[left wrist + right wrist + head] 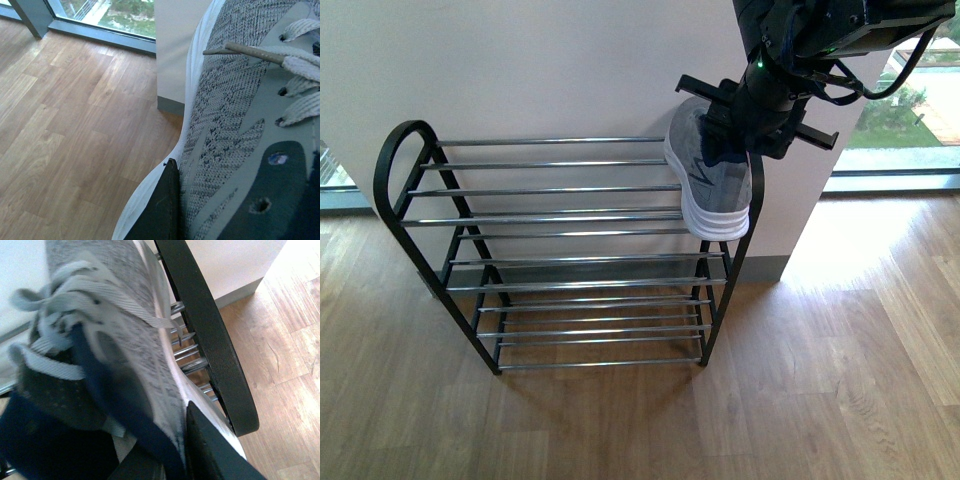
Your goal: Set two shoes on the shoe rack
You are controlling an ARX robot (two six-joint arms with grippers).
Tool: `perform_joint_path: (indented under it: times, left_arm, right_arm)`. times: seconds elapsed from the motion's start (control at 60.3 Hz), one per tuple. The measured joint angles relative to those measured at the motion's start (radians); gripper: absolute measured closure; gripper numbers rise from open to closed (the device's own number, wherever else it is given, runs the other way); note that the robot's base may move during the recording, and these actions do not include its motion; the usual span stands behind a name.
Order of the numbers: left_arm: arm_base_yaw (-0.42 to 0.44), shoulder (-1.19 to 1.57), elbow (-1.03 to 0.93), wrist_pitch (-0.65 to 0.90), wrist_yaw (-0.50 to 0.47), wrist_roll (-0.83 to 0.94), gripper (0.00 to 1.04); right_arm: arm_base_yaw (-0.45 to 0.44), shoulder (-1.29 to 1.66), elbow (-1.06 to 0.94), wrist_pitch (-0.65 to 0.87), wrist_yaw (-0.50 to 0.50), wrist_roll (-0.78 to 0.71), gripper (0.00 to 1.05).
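One grey sneaker (710, 185) with a thick white sole hangs tilted, heel down, over the right end of the shoe rack (570, 212). My right gripper (752, 112) is opening at its collar. The right wrist view shows this sneaker (125, 315) close beside the rack's black side frame (210, 335), with a dark finger (212, 452) pressed on its side. In the left wrist view my left gripper (235, 215) is shut on the other grey sneaker (235, 125); one finger (160, 210) lies against its white sole. The left arm is out of the front view.
The rack stands against a white wall (540, 70) on a wooden floor (820, 380). A window (910, 110) lies to the right, beyond the wall's corner. Below the left-hand sneaker I see wooden floor (75, 125) and a window sill (100, 30).
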Motion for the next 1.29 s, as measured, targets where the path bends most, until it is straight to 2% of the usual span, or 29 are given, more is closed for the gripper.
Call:
perform_joint_path:
  times: [0.282, 0.448, 0.697, 0.896, 1.145, 1.228, 1.294]
  left_arm:
    - [0.0, 0.0, 0.0, 0.0, 0.0, 0.0, 1.03]
    - [0.0, 0.0, 0.0, 0.0, 0.0, 0.0, 1.03]
    - [0.0, 0.0, 0.0, 0.0, 0.0, 0.0, 1.03]
    - [0.0, 0.0, 0.0, 0.0, 0.0, 0.0, 1.03]
    - [0.0, 0.0, 0.0, 0.0, 0.0, 0.0, 1.03]
    - [0.0, 0.0, 0.0, 0.0, 0.0, 0.0, 1.03]
    - [0.0, 0.0, 0.0, 0.0, 0.0, 0.0, 1.03]
  right_arm:
    - [-0.002, -0.104, -0.107, 0.098, -0.084, -0.039, 0.32]
    - [-0.003, -0.27, -0.264, 0.202, -0.203, -0.087, 0.08]
    - [-0.037, -0.585, -0.563, 0.335, -0.389, -0.204, 0.09]
    - [-0.1, -0.838, -0.796, 0.423, -0.438, -0.319, 0.09]
    - [-0.239, -1.211, -1.086, 0.446, -0.568, -0.445, 0.09]
    - [-0.304, -1.32, -1.16, 0.432, -0.619, -0.46, 0.09]
    - [-0.388, -1.422, -1.23, 0.43, -0.682, -0.453, 0.09]
